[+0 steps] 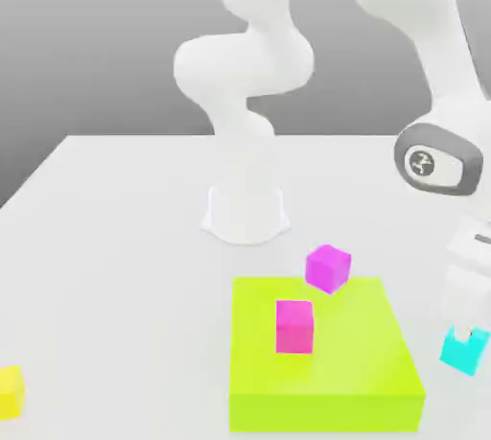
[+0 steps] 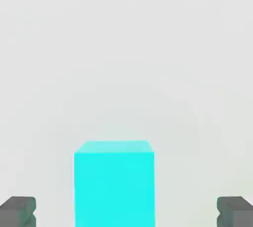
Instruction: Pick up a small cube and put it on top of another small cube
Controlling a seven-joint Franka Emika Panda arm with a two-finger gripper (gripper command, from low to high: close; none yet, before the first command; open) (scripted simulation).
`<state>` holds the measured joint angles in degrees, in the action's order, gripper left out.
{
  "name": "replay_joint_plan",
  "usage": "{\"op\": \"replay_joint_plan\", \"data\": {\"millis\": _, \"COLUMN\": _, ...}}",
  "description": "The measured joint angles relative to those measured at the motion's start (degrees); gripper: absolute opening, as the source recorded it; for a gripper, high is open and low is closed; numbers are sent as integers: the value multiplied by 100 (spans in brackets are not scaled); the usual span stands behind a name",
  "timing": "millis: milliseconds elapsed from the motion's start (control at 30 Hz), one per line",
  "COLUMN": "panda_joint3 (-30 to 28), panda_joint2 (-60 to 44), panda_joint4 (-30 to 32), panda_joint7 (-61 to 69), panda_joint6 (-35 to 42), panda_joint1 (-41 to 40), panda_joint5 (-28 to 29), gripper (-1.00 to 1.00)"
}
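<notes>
The small cyan cube (image 1: 462, 353) rests on the white table at the exterior view's right, beside the lime block. My gripper (image 1: 468, 331) hangs straight over it, fingers lowered around its top. In the hand view the cyan cube (image 2: 114, 184) sits between the two dark fingertips (image 2: 19, 211), with clear gaps on both sides, so the gripper (image 2: 126, 212) is open and touches nothing. One magenta cube (image 1: 294, 326) stands on the lime block. A second magenta cube (image 1: 328, 267) sits at the block's far edge.
A wide flat lime-green block (image 1: 326, 357) fills the table's front middle, just left of the cyan cube. A yellow cube (image 1: 10, 391) lies at the front, on the exterior view's left. The arm's white base (image 1: 245, 213) stands behind.
</notes>
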<state>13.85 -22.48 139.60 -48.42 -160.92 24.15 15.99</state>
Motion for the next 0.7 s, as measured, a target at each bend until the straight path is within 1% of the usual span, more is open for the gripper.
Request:
{"op": "replay_joint_plan", "data": {"millis": 33, "panda_joint3": -135, "panda_joint2": -204, "panda_joint4": -47, "panda_joint7": -86, "panda_joint6": -156, "panda_joint1": 114, "panda_joint5": 114, "gripper": 0}}
{"op": "replay_joint_plan", "data": {"millis": 67, "panda_joint3": -217, "panda_joint2": -327, "panda_joint4": -75, "panda_joint7": -137, "panda_joint6": -249, "panda_joint1": 182, "panda_joint5": 181, "gripper": -100}}
{"op": "replay_joint_plan", "data": {"millis": 300, "panda_joint3": -207, "panda_joint2": -317, "panda_joint4": -72, "panda_joint7": -140, "panda_joint6": -242, "panda_joint1": 175, "panda_joint5": 185, "gripper": -100}}
{"op": "replay_joint_plan", "data": {"millis": 467, "panda_joint3": 227, "panda_joint2": 546, "panda_joint4": 128, "panda_joint7": 274, "panda_joint6": 406, "panda_joint1": -167, "panda_joint5": -421, "gripper": -100}}
{"op": "replay_joint_plan", "data": {"millis": 533, "panda_joint3": 30, "panda_joint2": 629, "panda_joint4": 74, "panda_joint7": 224, "panda_joint6": 484, "panda_joint1": -428, "panda_joint5": -541, "gripper": -100}}
{"op": "replay_joint_plan", "data": {"millis": 700, "panda_joint3": -779, "panda_joint2": 745, "panda_joint4": -115, "panda_joint7": 226, "panda_joint6": 577, "panda_joint1": -1238, "panda_joint5": -630, "gripper": -100}}
